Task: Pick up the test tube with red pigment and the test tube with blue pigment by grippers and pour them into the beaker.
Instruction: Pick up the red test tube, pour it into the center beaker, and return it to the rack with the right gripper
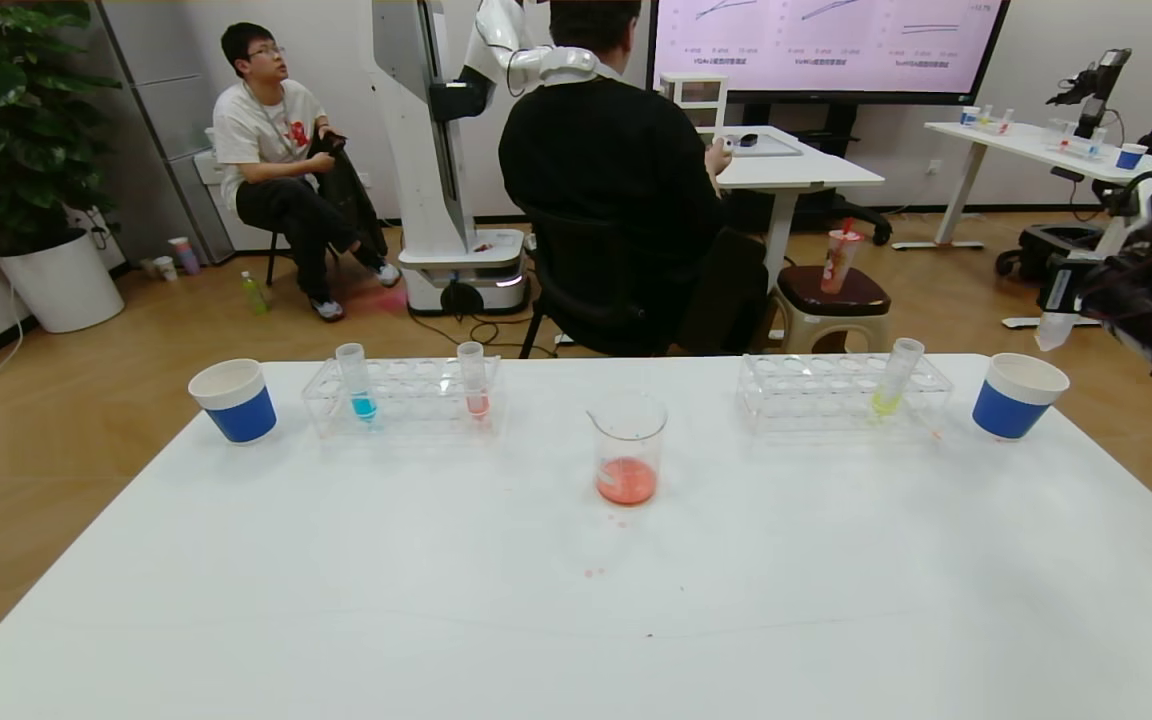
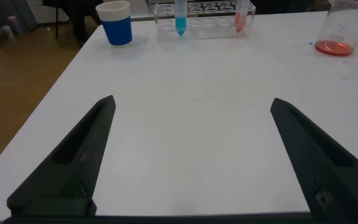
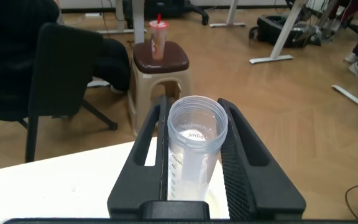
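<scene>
While the right gripper (image 3: pixel 194 165) clamps an empty clear tube (image 3: pixel 194 146) off the table's (image 1: pixel 576 600) right edge, the left gripper (image 2: pixel 191 162) hovers open above the table. The blue tube (image 1: pixel 356 382) stands racked; the beaker (image 1: pixel 627 447) holds orange-red liquid.

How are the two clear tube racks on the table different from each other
The left rack holds two tubes: the test tube with blue pigment and a tube with pink-red liquid. The right rack holds one tube with yellow-green liquid. The left rack's tubes stand upright; the right rack's tube leans. Both racks are clear plastic, sit along the table's far side, flank the beaker, and have a blue-and-white paper cup beside them.
</scene>
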{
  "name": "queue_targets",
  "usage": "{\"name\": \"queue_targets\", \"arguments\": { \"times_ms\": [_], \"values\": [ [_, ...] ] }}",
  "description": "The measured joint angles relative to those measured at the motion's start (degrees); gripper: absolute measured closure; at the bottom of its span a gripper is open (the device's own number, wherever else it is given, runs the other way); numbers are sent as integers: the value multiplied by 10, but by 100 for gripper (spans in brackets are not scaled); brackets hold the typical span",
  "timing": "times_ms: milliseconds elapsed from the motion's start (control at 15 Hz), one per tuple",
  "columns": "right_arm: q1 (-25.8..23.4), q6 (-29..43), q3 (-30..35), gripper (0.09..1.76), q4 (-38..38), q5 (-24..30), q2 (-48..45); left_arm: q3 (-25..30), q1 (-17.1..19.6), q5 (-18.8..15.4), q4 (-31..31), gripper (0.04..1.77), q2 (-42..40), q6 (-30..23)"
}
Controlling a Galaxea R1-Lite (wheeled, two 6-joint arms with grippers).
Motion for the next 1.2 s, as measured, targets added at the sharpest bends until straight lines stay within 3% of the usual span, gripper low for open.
{"name": "queue_targets", "arguments": {
  "times_ms": [267,400,1200],
  "values": [
    [-15,2,-28,134,-12,1,52,0,0,0,0,7,0,0],
    [-17,38,-30,134,-31,8,71,0,0,0,0,7,0,0],
    [-15,46,26,134,-95,9,115,0,0,0,0,7,0,0]
  ]
}}
